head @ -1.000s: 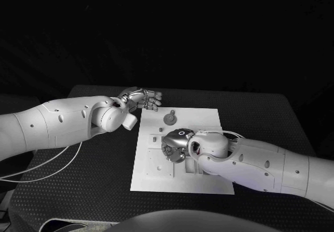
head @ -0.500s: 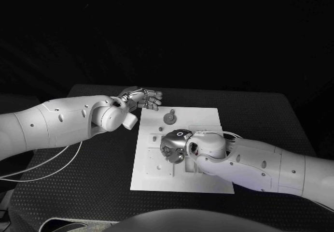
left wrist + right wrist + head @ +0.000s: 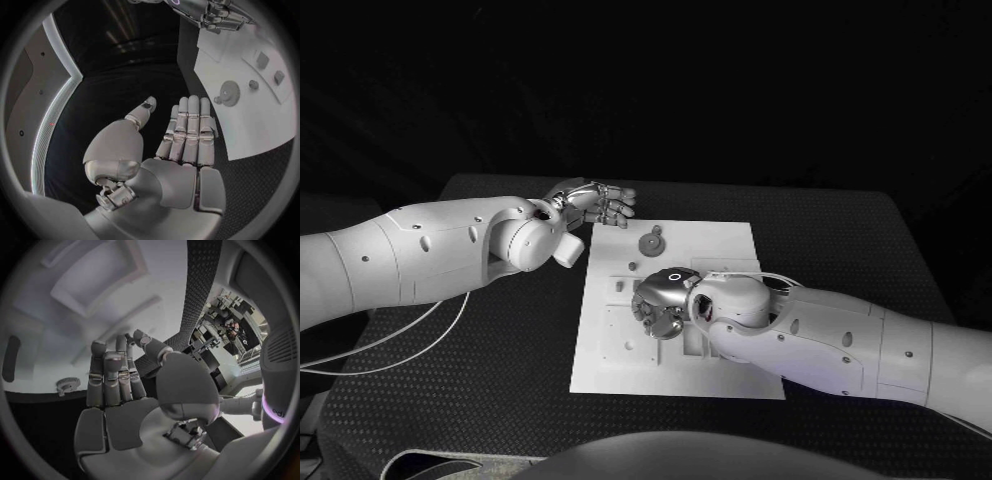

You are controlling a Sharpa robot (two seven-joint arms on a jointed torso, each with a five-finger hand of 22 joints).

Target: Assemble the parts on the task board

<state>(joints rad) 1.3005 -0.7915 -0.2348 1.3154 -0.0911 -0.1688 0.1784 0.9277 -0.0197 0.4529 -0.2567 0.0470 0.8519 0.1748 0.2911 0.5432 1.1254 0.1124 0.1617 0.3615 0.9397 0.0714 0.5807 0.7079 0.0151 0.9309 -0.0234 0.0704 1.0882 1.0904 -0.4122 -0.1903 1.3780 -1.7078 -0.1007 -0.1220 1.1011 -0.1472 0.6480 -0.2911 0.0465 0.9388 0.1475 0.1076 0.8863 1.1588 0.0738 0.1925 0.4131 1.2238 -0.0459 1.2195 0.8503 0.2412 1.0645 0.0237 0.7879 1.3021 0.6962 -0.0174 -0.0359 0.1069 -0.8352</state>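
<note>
The white task board lies in the middle of the black table. A round grey gear-like part lies on its far half; the same part shows in the left wrist view and the right wrist view. My right hand hangs low over the board's middle, fingers pointing down at it. In the right wrist view its fingers lie together with the thumb tip close to them; whether anything is pinched there is hidden. My left hand hovers off the board's far left corner, fingers straight, holding nothing.
Small grey parts stand on the board near the gear. Recesses and slots mark the board's near half. Black table stretches to both sides. A white cable trails under my left arm.
My right hand has edged slightly left and toward me over the board's middle. The left hand and the gear part have stayed put.
</note>
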